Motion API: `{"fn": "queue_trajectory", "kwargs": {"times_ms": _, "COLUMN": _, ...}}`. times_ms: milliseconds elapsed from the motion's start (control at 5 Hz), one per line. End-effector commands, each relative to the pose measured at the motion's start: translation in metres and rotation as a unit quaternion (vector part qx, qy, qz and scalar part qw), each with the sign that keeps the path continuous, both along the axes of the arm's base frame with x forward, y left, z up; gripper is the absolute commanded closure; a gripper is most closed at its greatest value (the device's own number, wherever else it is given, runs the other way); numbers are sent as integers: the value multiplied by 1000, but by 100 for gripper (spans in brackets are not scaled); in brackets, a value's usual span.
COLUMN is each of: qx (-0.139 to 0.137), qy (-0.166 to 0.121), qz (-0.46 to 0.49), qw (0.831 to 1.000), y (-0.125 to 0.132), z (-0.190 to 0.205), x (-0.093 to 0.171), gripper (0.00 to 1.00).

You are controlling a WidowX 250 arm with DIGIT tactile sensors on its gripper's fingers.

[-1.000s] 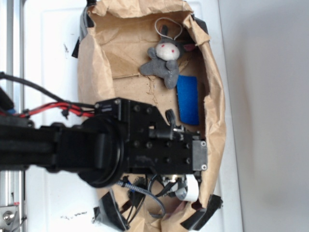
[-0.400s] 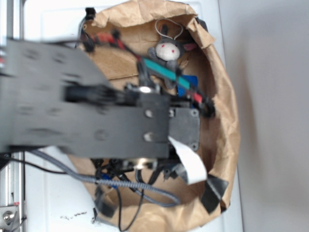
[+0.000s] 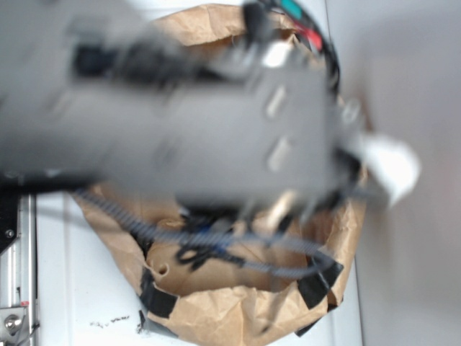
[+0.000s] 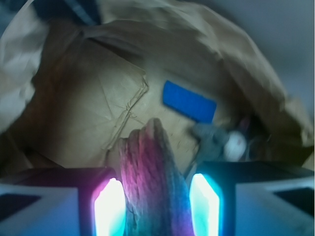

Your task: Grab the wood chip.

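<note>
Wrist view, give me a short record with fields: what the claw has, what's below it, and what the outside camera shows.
claw: shut on the wood chip, held between the lit fingers
below: inside of the brown paper bag
blue sponge: flat on the bag floor
grey stuffed toy: beside the sponge, blurred
exterior view: blurred arm covers most of the bag; chip not visible there

Gripper (image 4: 156,196) clamped on wood chip (image 4: 153,179), chip held above paper bag (image 4: 74,113); blue sponge (image 4: 189,102) beyond chip, grey toy (image 4: 219,141) right of chip.
</note>
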State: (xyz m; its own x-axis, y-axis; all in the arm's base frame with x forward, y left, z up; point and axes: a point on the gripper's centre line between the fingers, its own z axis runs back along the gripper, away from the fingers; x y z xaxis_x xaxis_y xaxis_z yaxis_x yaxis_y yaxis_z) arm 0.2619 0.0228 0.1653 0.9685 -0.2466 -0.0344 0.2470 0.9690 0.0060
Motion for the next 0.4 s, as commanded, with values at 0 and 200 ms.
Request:
{"fn": "queue_trajectory", "kwargs": {"times_ms": 0, "qx": -65, "qy": -112, "qz": 86, "qw": 988, "y": -2, "z": 46, "x": -7, "gripper": 100}}
{"fn": "queue_trajectory", "kwargs": {"times_ms": 200, "qx": -78, "qy": -122, "qz": 77, "qw": 986, "y": -1, "z": 50, "x": -14, "gripper": 100}}
